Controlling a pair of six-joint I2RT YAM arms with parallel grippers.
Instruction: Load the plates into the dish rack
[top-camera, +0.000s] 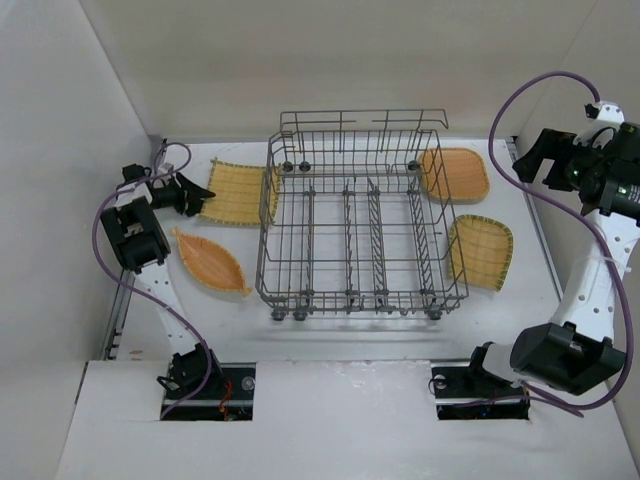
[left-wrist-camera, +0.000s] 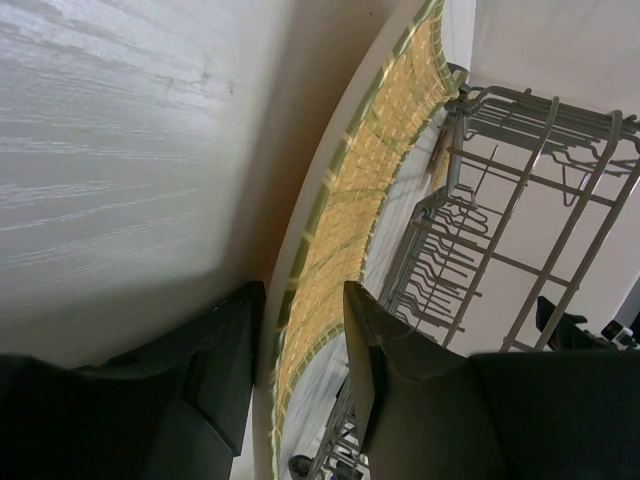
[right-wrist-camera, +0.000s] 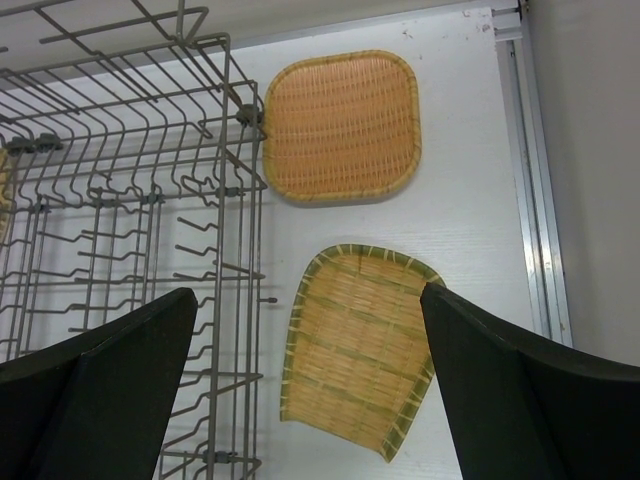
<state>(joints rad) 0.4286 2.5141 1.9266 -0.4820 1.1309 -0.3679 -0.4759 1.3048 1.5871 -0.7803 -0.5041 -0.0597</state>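
At the left side, the left gripper (left-wrist-camera: 302, 292) sets narrow jaws around the rim of a square woven plate (top-camera: 240, 192); whether they pinch it, I cannot tell. A thin hold could let it slip against the dish rack (top-camera: 347, 230). Rightmost, the right gripper (right-wrist-camera: 308, 295) hangs wide open.

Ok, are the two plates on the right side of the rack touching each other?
Apart. The right wrist view shows a bare strip of table between the orange square plate and the green-rimmed yellow plate.
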